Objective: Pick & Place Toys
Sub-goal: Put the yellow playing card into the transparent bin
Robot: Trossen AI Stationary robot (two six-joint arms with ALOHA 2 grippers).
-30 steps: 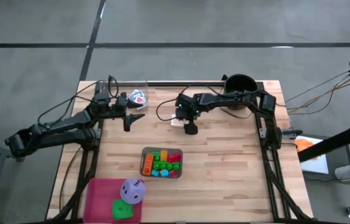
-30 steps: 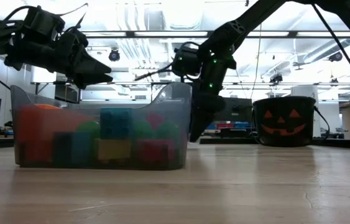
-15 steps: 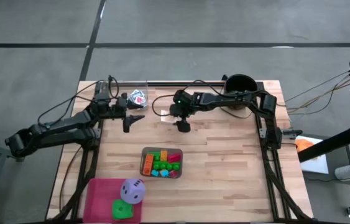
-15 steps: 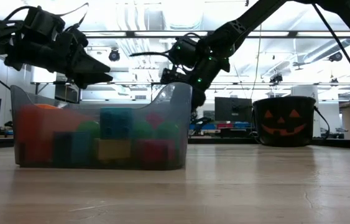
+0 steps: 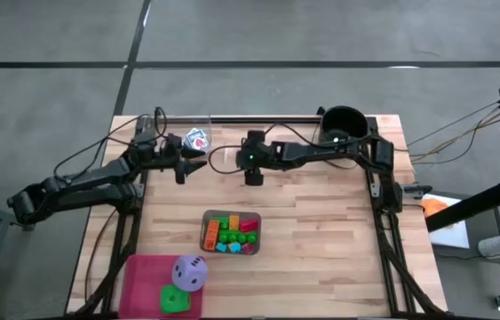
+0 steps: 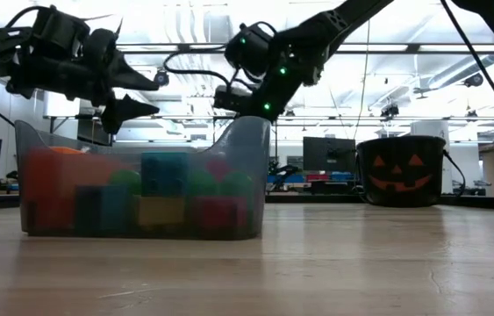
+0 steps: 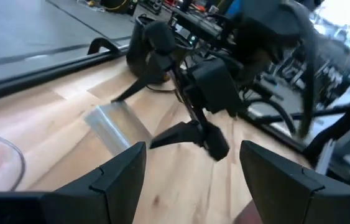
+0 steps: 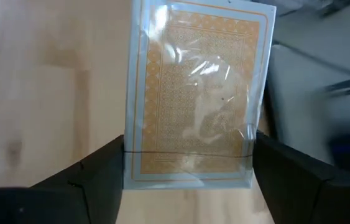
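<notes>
The right gripper pinches a flat orange-backed card pack in glossy clear wrap by its sides, above the pale wooden plank table. The left gripper, dark fingers spread and empty, hovers nearby, facing it.

Open lab hall: ceiling strip lights, monitors, concrete floor.

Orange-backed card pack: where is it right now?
The orange-backed card pack sits between the right gripper's fingers in the right wrist view. In the high view that gripper is at the table's far middle, facing the left gripper.
</notes>
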